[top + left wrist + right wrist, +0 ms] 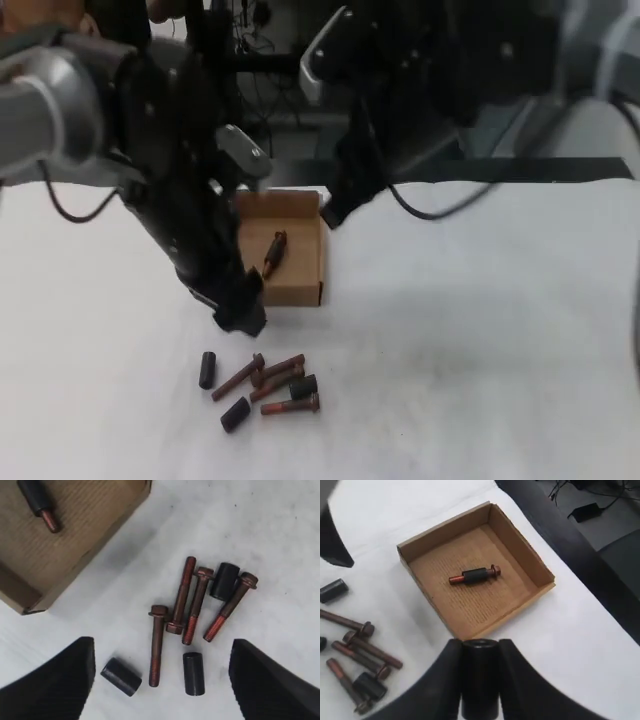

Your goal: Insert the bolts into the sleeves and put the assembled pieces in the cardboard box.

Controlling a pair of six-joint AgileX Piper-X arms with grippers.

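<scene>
right gripper pinching sleeve, right wrist view

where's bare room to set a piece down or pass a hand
The bench right of the cardboard box and the pile of bolts and sleeves. The box floor around the assembled piece is bare. Crowded: between box and pile, under the left end effector.

Coppery metal, dull black, brown card
The bolts are copper-toned metal with a slight sheen and ridged threads; the sleeves smooth matt black; the cardboard box brown, ribbed and matt; the bench cover white and matt.
</scene>
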